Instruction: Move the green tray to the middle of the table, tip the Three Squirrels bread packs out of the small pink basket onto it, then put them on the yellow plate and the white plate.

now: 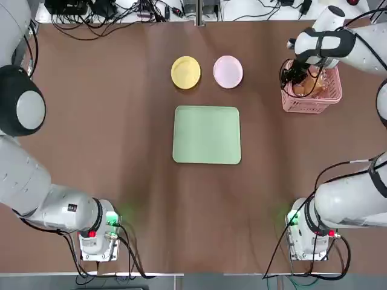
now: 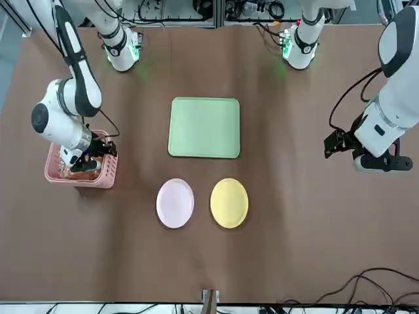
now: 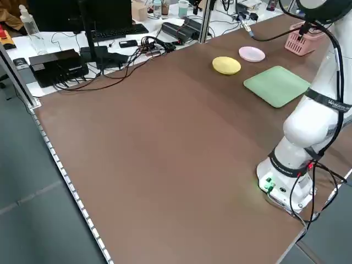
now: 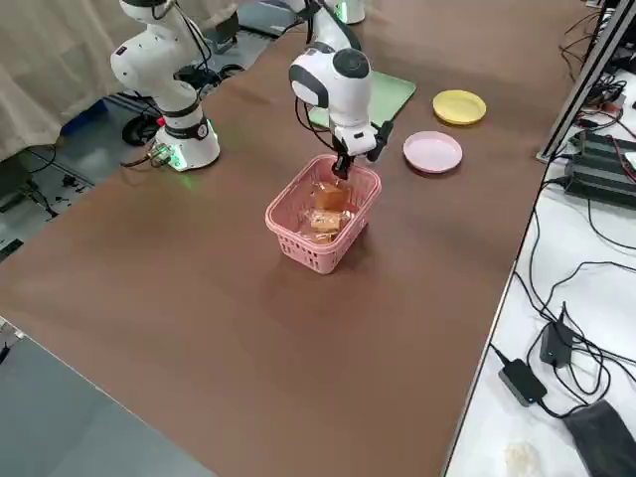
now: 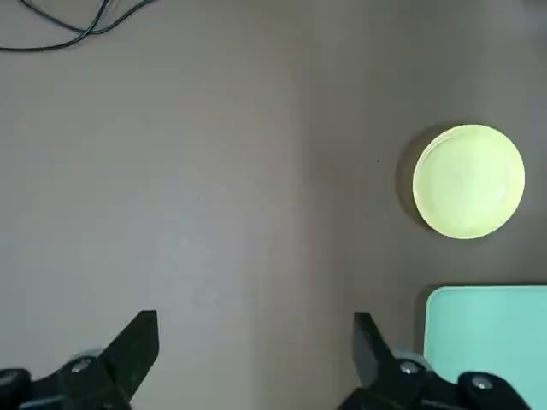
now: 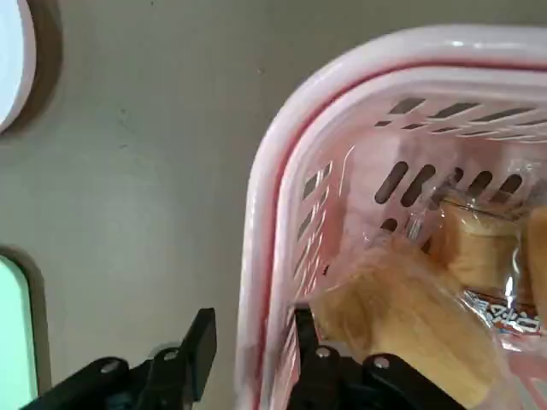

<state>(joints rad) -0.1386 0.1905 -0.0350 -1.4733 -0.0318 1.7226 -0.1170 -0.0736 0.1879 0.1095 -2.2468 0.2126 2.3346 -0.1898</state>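
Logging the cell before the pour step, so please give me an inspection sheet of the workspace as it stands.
Surface: brown table, bare around the job's things.
Job's things: green tray mid-table; yellow plate and white plate beyond it, both bare; pink basket upright, bread packs inside.
Clutter: nothing seen on the table.
End effectors: right end effector straddles the basket's wall; left end effector open, hovering over bare table.
Cables: bundles along the table's far edge.
Surroundings: electronics on a side bench.

Bread packs (image 4: 326, 211) in the basket (image 1: 312, 92) at table's (image 1: 109, 133) right; tray (image 1: 207, 134) central, two plates (image 1: 185, 72) behind it.
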